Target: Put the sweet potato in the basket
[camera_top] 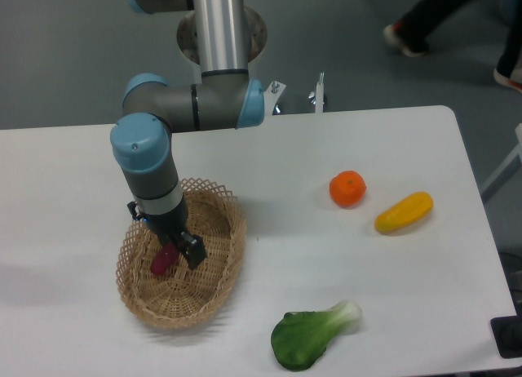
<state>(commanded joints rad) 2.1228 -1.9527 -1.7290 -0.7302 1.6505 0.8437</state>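
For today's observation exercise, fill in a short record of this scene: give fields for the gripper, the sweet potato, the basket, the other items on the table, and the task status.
gripper: gripper lowered inside the basket, beside the sweet potato; it is opening to release the sweet potato
sweet potato: sweet potato lying in the basket, left of the fingers
basket: wicker basket on the left part of the white table
other items: orange, yellow vegetable, bok choy, all on the table outside the basket
task status: sweet potato is in the basket; gripper not yet withdrawn
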